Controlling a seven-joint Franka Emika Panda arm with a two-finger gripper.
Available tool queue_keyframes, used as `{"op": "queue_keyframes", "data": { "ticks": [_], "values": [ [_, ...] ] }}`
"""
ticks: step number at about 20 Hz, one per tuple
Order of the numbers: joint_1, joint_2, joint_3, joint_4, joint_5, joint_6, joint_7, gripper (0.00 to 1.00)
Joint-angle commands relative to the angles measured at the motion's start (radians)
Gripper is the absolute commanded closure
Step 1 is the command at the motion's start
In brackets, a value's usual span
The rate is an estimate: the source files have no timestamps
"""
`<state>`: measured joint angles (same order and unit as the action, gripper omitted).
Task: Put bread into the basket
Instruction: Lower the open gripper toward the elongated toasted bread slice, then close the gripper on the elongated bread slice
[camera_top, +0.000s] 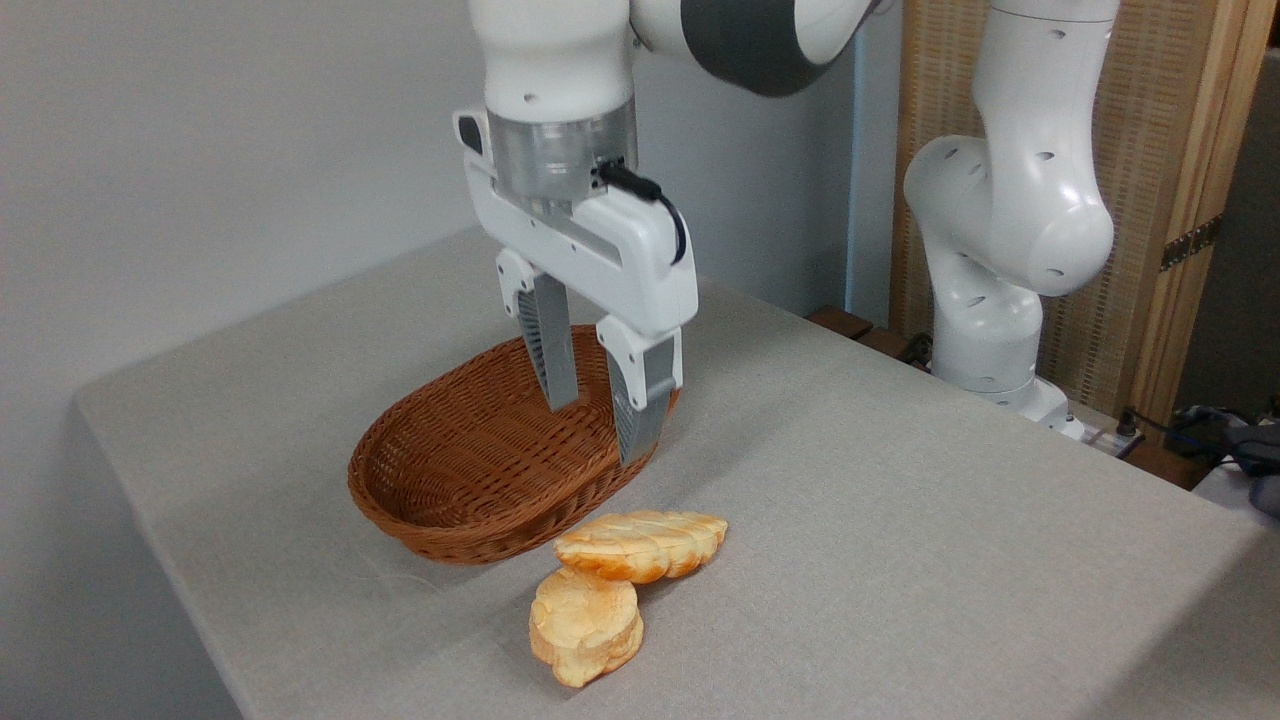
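The bread (642, 543), a long leaf-shaped golden piece with a pale ridged top, lies on the tablecloth just in front of the basket's right end. The brown wicker basket (440, 520) sits near the table's middle with nothing inside that I can see. My gripper (600, 430) hangs over the right end of the basket, fingers pointing down and spread apart, open with nothing between them. Its tips are above and behind the bread, not touching it.
A rounder, thicker bun (586, 625) lies in front of the bread, touching its left end. The arm's white base (1000, 300) stands at the table's right rear. Behind it are a wooden slatted screen (1160, 120) and cables (1230, 435).
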<state>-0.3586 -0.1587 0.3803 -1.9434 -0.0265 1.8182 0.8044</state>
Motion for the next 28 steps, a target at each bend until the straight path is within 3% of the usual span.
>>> {"op": "queue_keyframes", "data": {
  "ticks": [1,5,13,23,24,28],
  "values": [
    [-0.013,-0.004,0.041,-0.043,0.045,0.100,0.045,0.00],
    [-0.013,0.018,0.046,-0.083,0.048,0.196,0.067,0.00],
    [-0.013,0.062,0.046,-0.112,0.048,0.283,0.071,0.00],
    [-0.013,0.096,0.046,-0.137,0.049,0.303,0.107,0.00],
    [-0.013,0.096,0.046,-0.137,0.049,0.303,0.108,0.06],
    [-0.013,0.096,0.046,-0.147,0.049,0.300,0.150,0.63]
  ]
}}
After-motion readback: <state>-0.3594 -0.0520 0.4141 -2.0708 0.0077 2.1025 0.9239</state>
